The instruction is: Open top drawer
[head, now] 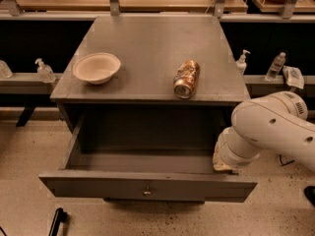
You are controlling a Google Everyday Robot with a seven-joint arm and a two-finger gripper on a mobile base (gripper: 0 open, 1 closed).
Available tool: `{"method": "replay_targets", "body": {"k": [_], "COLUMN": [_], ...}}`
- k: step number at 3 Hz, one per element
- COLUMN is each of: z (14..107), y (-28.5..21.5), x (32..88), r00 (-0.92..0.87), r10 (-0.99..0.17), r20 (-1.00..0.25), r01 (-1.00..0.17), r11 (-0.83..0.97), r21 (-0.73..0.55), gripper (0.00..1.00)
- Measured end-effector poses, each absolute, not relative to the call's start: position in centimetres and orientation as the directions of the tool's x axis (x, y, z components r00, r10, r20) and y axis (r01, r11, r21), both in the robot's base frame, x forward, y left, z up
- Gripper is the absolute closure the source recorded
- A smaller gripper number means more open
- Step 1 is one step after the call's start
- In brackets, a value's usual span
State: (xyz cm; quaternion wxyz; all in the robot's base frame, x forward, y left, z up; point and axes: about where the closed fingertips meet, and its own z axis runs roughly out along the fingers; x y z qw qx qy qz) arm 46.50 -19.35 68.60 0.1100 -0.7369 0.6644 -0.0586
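The top drawer (147, 191) is pulled far out from the grey cabinet. Its wide grey front carries one small brass knob (146, 192), and its deep grey box interior (142, 146) shows nothing inside. My white arm (268, 127) reaches in from the right. My gripper (222, 162) sits at the arm's lower end, over the drawer's right front corner and just behind the drawer front. The wrist covers most of it.
On the cabinet top (147, 43) stand a cream bowl (96, 68) at the left and a brown can (186, 78) lying on its side at the right. Bottles (45, 72) stand on low shelves at both sides. A black object (58, 221) lies on the floor at the front left.
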Motion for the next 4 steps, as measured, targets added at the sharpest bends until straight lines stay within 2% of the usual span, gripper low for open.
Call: {"method": "replay_targets", "body": {"k": [2, 4], "z": [65.1, 62.5], "y": [-17.3, -13.1], "x": [49.3, 48.1], "r00": [0.14, 0.191], "r10": [-0.977, -0.919], "r20": [-0.16, -0.344], "r01": [-0.976, -0.98], "r11": [-0.109, -0.158], "r21": [-0.187, -0.124], "gripper": [1.0, 1.0]}}
